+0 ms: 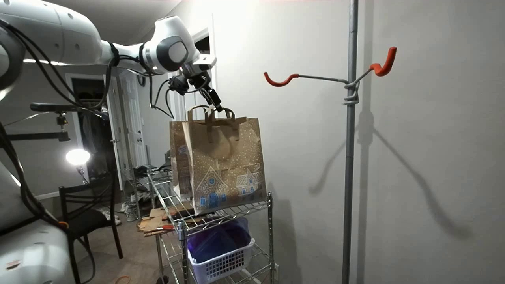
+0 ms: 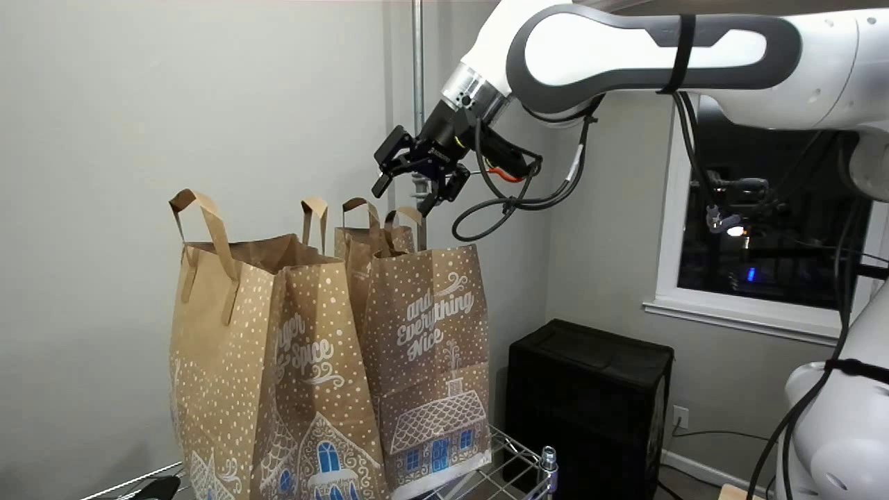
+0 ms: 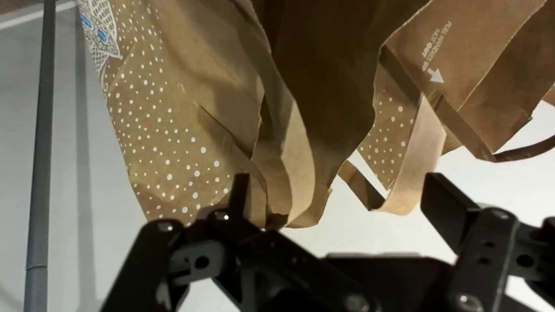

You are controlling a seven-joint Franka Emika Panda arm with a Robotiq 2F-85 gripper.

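Low and left of your black two-finger gripper point(image 2: 404, 196), an exterior view gives you a tall brown paper bag lettered "Spice" point(image 2: 278, 375); directly below the gripper stands a white-dotted brown paper bag lettered "and Everything Nice" point(image 2: 430, 361). Low to its right is a black box-shaped cabinet point(image 2: 587, 410), which this view alone shows.

Only in an exterior view do you see a black chair with a crossed back point(image 1: 86, 225), well below and left of the gripper; a pale lattice-sided plastic basket point(image 1: 227, 265) inside the chrome wire shelf point(image 1: 271, 228) beneath it; and, off to its right, both red-tipped metal hooks point(image 1: 386, 68) on the grey metal pole point(image 1: 349, 177). Your wrist view alone has the white printed arrow point(image 3: 435, 77), ahead of the gripper's right side.

Your white robot arm point(image 1: 75, 39) extends nearly level from the left there, wrist bent, gripper pointing down and rightward.

Its fingers point(image 3: 448, 210) are spread wide, gripping nothing, right by the looped paper handles point(image 2: 375, 223) of the "and Everything Nice" bag; you cannot tell whether they touch.
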